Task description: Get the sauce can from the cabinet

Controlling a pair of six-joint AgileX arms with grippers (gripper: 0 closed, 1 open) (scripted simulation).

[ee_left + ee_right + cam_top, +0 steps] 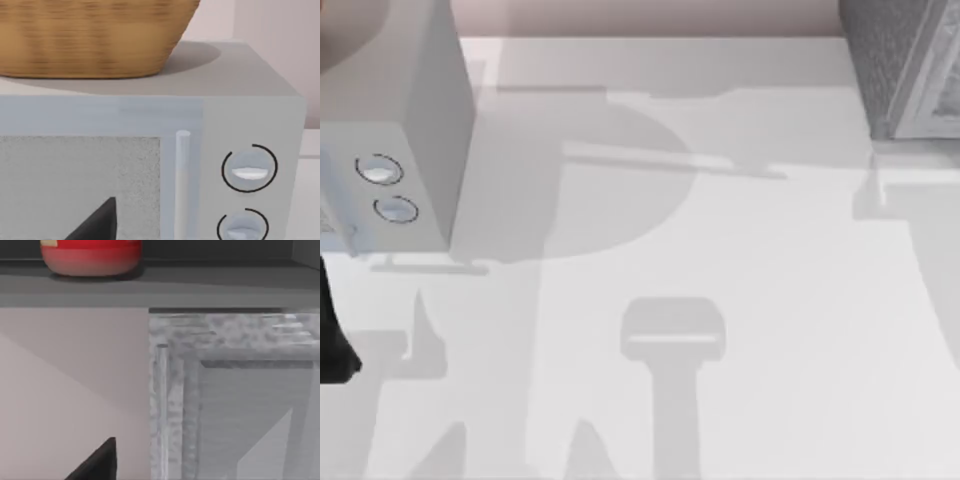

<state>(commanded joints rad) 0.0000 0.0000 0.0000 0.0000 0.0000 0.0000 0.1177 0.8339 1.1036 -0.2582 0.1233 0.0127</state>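
The sauce can (90,257) shows its red side in the right wrist view, standing on a dark grey shelf (210,285) of the cabinet (225,390). Its top is cut off by the picture's edge. Below the shelf is the cabinet's speckled grey framed front. A dark part of my right gripper (97,465) sits low in that view, apart from the can and lower than the shelf. In the top view the cabinet (905,60) stands at the far right corner. My left arm (332,335) is a dark shape at the table's left edge.
A pale grey box with two round dials (395,130) stands at the far left. In the left wrist view it (250,170) fills the front, with a wicker basket (90,35) on top and my left gripper (97,225) close before its door. The white table (720,250) lies between.
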